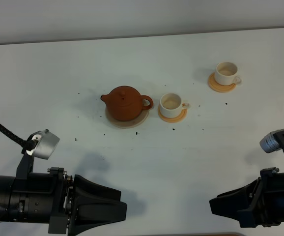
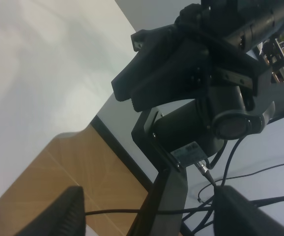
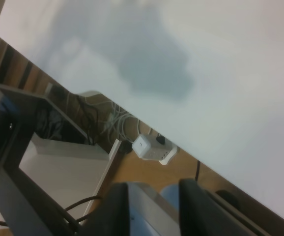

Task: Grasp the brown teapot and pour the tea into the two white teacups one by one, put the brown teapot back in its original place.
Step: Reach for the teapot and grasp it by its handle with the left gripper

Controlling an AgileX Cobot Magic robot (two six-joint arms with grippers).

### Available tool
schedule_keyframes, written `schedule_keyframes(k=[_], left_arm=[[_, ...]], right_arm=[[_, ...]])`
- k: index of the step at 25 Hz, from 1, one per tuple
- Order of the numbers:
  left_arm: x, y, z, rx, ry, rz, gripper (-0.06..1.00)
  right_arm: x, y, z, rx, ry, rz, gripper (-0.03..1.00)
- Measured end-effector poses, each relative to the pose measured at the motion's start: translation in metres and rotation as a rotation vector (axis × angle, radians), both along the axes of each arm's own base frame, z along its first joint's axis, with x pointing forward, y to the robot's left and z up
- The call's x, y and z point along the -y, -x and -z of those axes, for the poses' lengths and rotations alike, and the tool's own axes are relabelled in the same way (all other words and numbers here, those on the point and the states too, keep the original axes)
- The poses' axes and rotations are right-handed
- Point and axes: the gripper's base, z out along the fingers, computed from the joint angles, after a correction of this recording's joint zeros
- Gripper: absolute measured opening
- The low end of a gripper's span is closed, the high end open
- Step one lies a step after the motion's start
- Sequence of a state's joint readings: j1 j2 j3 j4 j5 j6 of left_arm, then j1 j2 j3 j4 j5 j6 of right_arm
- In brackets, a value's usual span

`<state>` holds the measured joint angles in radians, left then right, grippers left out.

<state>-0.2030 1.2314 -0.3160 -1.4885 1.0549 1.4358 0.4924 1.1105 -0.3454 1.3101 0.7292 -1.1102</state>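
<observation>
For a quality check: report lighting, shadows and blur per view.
Exterior high: soft even light, no glare, the brown teapot sharp, faint arm shadows on the table. Left wrist: left fingers blurred. Right wrist: one broad grey shadow on the table, right fingers soft.

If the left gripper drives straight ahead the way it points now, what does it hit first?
Probably the right gripper; the left gripper points sideways at it, not toward the brown teapot. Heights unclear.

White desk (image 1: 58, 64) with dark specks (image 1: 174, 129) scattered over its middle; grey wall (image 1: 132, 14) behind. Past the desk edge: wood floor (image 2: 48, 167) and a black cable (image 2: 112, 212). A white plug (image 3: 152, 147) hangs among tangled wires under the desk.
</observation>
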Motion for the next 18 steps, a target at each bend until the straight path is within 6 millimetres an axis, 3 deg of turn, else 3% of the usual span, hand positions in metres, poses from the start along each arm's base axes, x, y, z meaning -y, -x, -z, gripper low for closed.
schedule_keyframes(k=[18], left_arm=[[0.0, 0.0, 0.0, 0.0, 0.0, 0.0, 0.55]], right_arm=[[0.0, 0.0, 0.0, 0.001, 0.0, 0.0, 0.24]])
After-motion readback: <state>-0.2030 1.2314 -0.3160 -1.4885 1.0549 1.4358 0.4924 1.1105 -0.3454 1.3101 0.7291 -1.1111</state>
